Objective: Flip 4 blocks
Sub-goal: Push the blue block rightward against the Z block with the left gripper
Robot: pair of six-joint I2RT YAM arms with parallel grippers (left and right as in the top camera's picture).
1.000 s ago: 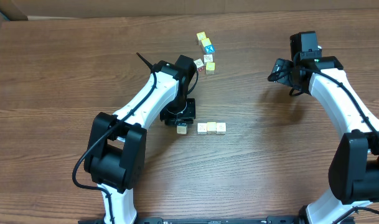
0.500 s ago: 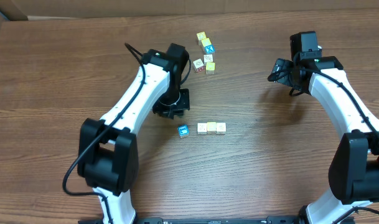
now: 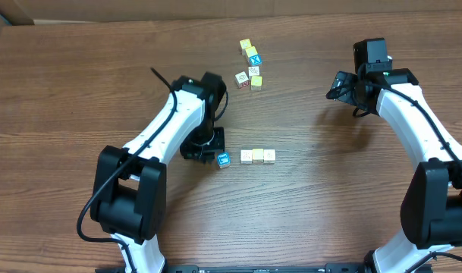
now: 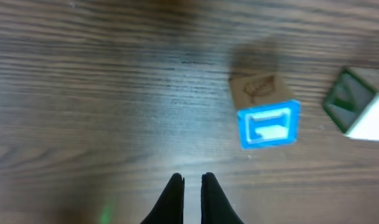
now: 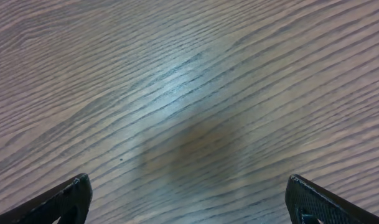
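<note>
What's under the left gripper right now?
Only bare table shows under it in the wrist view. The left gripper is shut on nothing; the blue-faced block sits apart, off to one side, a green-marked block beyond it. Overhead, the arm hides that spot.

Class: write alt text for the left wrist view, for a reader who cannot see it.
A small cube with a blue-framed face lies on the wood-grain table, ahead and right of the left gripper, whose jaws are shut and empty. A second cube, green-marked, is cut off at the right edge.
</note>
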